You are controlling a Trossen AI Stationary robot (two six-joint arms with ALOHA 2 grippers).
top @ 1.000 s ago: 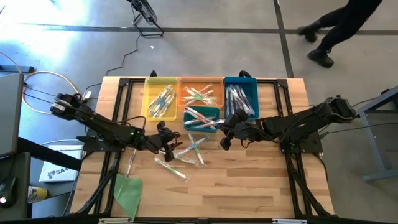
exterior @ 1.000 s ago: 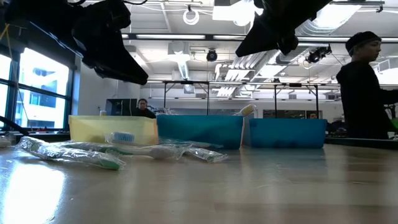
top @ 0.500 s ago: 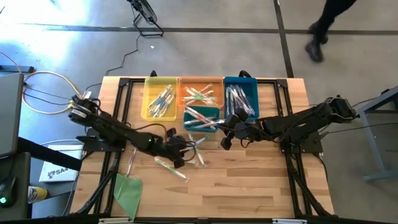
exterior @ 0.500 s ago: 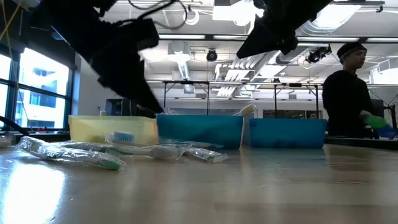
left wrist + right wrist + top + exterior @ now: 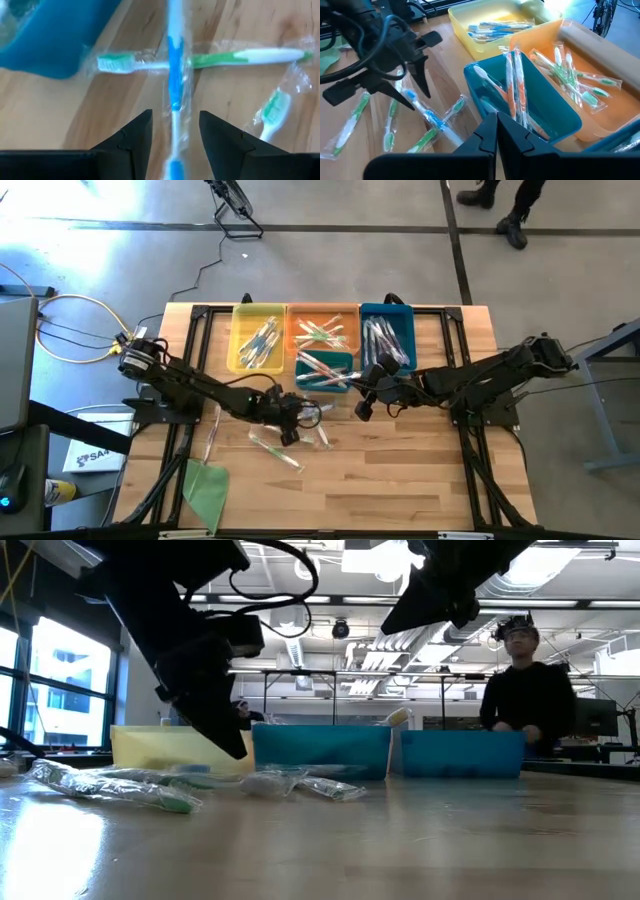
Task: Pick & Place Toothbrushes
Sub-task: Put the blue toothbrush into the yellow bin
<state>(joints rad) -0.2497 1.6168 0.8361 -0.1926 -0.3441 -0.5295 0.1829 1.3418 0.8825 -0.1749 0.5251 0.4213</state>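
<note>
Several clear-wrapped toothbrushes lie loose on the wooden table [image 5: 400, 480]. A blue toothbrush [image 5: 174, 85] lies across a green toothbrush [image 5: 235, 57]; another green one [image 5: 272, 107] lies beside them. My left gripper [image 5: 291, 423] is open and tipped down, its fingers standing on either side of the blue toothbrush's handle [image 5: 431, 119], not visibly touching it. My right gripper [image 5: 362, 410] hangs shut and empty above the table, just right of the small teal bin [image 5: 325, 368].
Yellow [image 5: 258, 338], orange [image 5: 322, 330] and blue [image 5: 387, 335] bins holding toothbrushes stand in a row at the far edge. More loose toothbrushes [image 5: 275, 448] lie nearer. A green sheet [image 5: 207, 490] lies at the near left. A person [image 5: 525, 705] stands behind the table.
My left gripper has moved toward the table's right and down, tipping its fingers steeply downward, and now stands over the crossed toothbrushes. Its fingers have stayed open. The blue toothbrush has shifted a little; the others have not moved. A person behind the table has walked across.
</note>
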